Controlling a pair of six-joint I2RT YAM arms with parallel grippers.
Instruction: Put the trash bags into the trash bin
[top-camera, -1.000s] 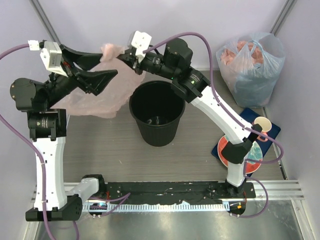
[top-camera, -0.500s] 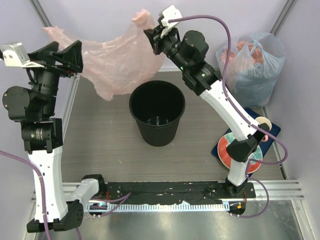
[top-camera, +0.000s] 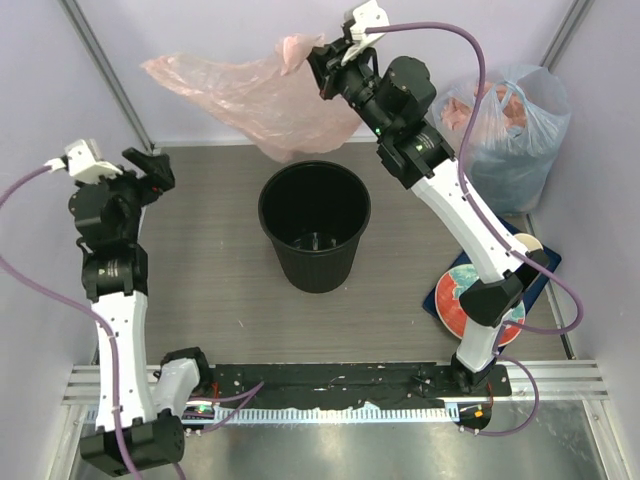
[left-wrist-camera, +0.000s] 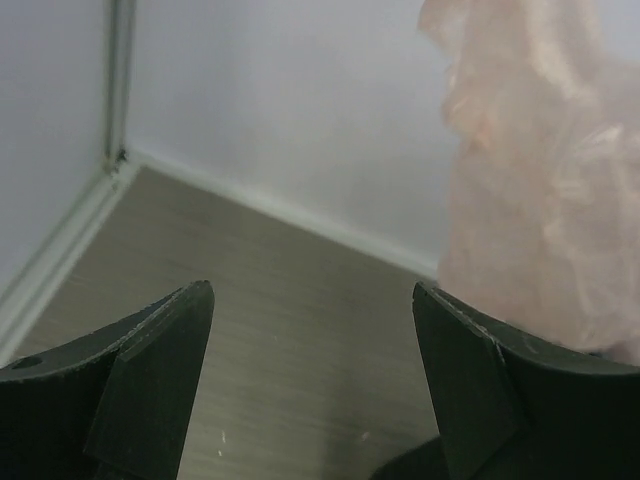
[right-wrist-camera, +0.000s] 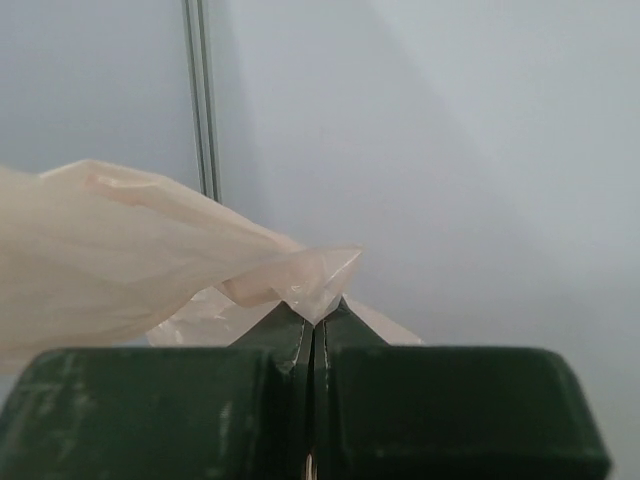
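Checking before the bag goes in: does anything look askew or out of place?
The pink trash bag hangs from one pinched edge in the shut right claw, trailing leftward behind the trash bin rather than over its mouth. The left claw is open and empty. Nothing looks spilled or damaged.

white arms (top-camera: 115, 345), black joints (top-camera: 110, 272), purple cables (top-camera: 440, 28)

txt/labels: none legible | brands: none; nums/signs: none in any view
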